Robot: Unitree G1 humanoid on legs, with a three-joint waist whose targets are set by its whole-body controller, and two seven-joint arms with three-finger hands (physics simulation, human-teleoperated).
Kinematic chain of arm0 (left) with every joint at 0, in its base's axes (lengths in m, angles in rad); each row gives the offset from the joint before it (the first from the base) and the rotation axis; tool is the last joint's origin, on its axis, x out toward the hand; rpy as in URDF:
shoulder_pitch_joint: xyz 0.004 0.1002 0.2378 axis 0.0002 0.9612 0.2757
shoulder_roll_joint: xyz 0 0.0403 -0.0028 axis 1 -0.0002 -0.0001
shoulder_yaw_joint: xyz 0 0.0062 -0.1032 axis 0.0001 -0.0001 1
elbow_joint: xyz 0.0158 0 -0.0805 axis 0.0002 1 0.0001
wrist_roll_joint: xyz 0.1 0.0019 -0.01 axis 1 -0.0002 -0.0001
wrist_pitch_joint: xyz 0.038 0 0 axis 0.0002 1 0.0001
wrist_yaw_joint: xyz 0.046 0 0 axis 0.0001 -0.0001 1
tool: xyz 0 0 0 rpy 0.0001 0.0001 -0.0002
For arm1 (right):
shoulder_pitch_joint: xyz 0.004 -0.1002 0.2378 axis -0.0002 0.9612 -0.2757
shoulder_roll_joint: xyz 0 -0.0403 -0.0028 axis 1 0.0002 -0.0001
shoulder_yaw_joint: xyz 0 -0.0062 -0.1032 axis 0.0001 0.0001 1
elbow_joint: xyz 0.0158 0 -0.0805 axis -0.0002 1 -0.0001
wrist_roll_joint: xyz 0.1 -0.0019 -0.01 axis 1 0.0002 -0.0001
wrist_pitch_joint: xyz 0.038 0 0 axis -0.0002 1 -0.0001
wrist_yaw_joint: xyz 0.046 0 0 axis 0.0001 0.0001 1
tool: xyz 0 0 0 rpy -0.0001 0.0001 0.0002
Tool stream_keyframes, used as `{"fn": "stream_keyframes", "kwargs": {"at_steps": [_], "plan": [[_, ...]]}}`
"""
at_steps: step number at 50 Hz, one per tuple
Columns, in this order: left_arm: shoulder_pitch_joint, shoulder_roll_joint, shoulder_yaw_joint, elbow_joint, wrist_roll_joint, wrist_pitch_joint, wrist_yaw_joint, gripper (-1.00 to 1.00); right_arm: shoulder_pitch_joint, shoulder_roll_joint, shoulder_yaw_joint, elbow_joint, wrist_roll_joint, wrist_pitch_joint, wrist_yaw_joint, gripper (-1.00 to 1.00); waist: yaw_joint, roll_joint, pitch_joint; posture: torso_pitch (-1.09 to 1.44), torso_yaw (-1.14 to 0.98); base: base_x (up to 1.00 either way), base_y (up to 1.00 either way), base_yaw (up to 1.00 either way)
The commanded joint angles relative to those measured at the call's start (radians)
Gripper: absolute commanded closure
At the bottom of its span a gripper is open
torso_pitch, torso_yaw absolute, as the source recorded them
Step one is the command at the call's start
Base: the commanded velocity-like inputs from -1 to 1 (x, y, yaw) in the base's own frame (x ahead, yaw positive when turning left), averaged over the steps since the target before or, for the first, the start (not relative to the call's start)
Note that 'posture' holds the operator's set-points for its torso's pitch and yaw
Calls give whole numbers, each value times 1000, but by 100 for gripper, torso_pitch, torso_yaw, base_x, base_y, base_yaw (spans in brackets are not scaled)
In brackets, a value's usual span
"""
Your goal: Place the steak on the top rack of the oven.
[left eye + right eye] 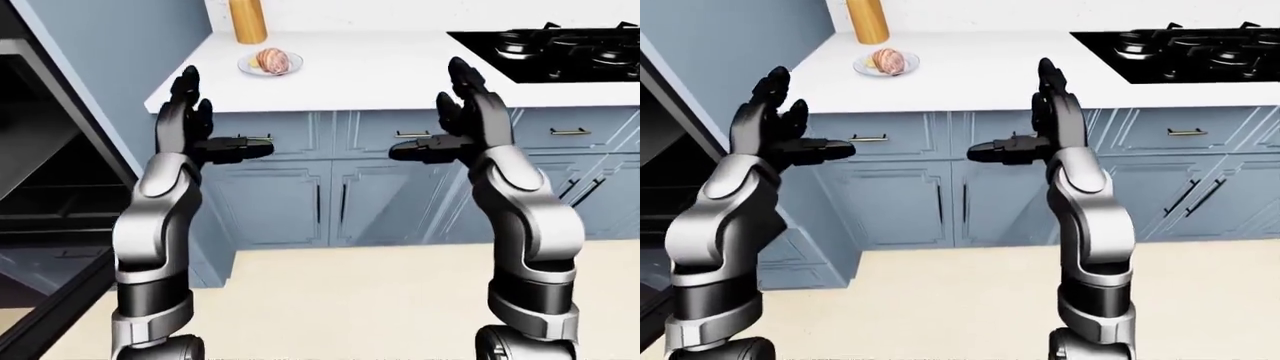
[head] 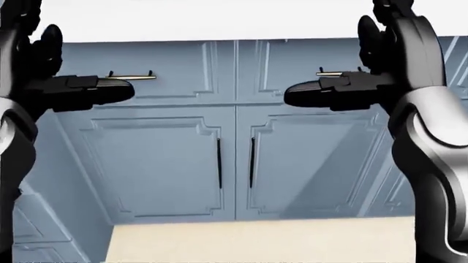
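The steak (image 1: 271, 59) lies on a small plate (image 1: 250, 69) on the white counter, near its left end in the left-eye view. My left hand (image 1: 200, 124) is raised below and left of it, fingers spread, open and empty. My right hand (image 1: 450, 120) is raised at the same height to the right, also open and empty. Both hands stand short of the counter edge. The oven (image 1: 45, 187) gapes dark at the left edge of the left-eye view, its door (image 1: 50, 315) hanging down open; its racks are hard to make out.
A tan cylinder (image 1: 247, 20) stands behind the plate. A black gas hob (image 1: 550, 49) is set in the counter at the upper right. Blue cabinet doors and drawers (image 2: 234, 153) run under the counter. Beige floor (image 1: 350, 300) lies below.
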Motion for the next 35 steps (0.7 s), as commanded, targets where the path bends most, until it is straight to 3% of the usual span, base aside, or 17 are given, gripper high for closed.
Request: {"fn": "stream_keyframes", "kwargs": {"at_steps": [1, 12, 13, 17, 20, 23, 28, 32, 33, 34, 35], "plan": [[-48, 22, 14, -50, -17, 2, 12, -100, -36, -15, -7, -17, 14, -24, -8, -100, 0, 2, -24, 0, 0, 0, 0, 0], [-71, 73, 37, -90, -53, 45, 33, -100, -89, -60, -26, -103, 82, 72, -42, -100, 0, 3, -20, 0, 0, 1, 0, 0], [-72, 76, 39, -99, -58, 54, 35, -100, -89, -63, -29, -108, 84, 77, -44, -100, -1, 6, -39, 0, 0, 6, 0, 0], [-75, 86, 43, -133, -72, 88, 40, -100, -105, -69, -34, -137, 103, 110, -56, -100, -3, 8, -12, 0, 0, 16, 0, 0], [-78, 86, 42, -145, -79, 98, 43, -100, -107, -67, -28, -139, 109, 112, -63, -100, -3, -3, 7, 0, 0, 27, 0, 0], [-79, 91, 46, -145, -83, 100, 42, -100, -112, -70, -33, -145, 117, 118, -65, -100, -4, -12, 11, 0, 0, 29, 0, 0], [-76, 90, 43, -136, -83, 91, 43, -100, -111, -75, -35, -144, 125, 112, -68, -100, -6, 14, -1, 0, 0, 29, 0, 0], [-75, 86, 37, -139, -79, 94, 45, -100, -112, -78, -34, -141, 129, 111, -70, -100, -15, 88, 2, 0, 0, 29, 0, 0], [-76, 86, 38, -141, -79, 97, 45, -100, -112, -79, -33, -141, 130, 110, -69, -100, -5, 50, 0, 0, 0, 30, 0, 0], [-77, 87, 39, -144, -80, 102, 46, -100, -109, -79, -32, -139, 129, 106, -69, -100, -13, 71, 1, 0, 0, 29, 0, 0], [-76, 86, 39, -139, -79, 96, 44, -100, -114, -80, -32, -145, 131, 117, -72, -100, -9, 71, 0, 0, 0, 28, 0, 0]]}}
